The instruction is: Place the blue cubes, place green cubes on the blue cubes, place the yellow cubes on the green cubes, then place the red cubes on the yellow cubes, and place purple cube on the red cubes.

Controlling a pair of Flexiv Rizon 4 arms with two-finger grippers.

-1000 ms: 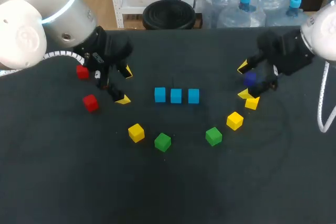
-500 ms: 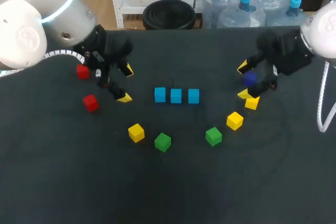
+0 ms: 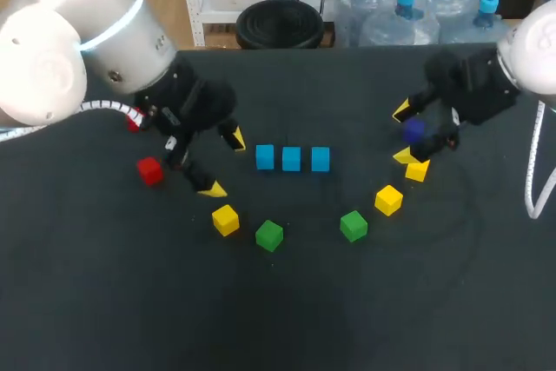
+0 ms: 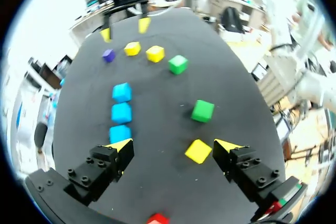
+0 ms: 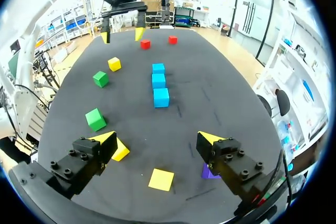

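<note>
The left gripper [image 3: 224, 163], fingers spread and empty, sits centre-left of the frame, a yellow cube [image 3: 225, 219] just below it. The right gripper [image 3: 403, 134], also spread, hangs upper right by the purple cube [image 3: 413, 130]. Three blue cubes [image 3: 291, 158] line up mid-frame.

The worktop [image 3: 261, 319] is dark and dull, with no shine, and looks like a soft cloth cover. The blue cubes [image 3: 291, 159] look smooth and hard, with flat colour and hardly any shine. The left arm [image 3: 61, 41] has a smooth, glossy shell, white and grey. The left tool [image 4: 173, 148] has dull black fingers with small round screws, and smooth yellow tips.
</note>
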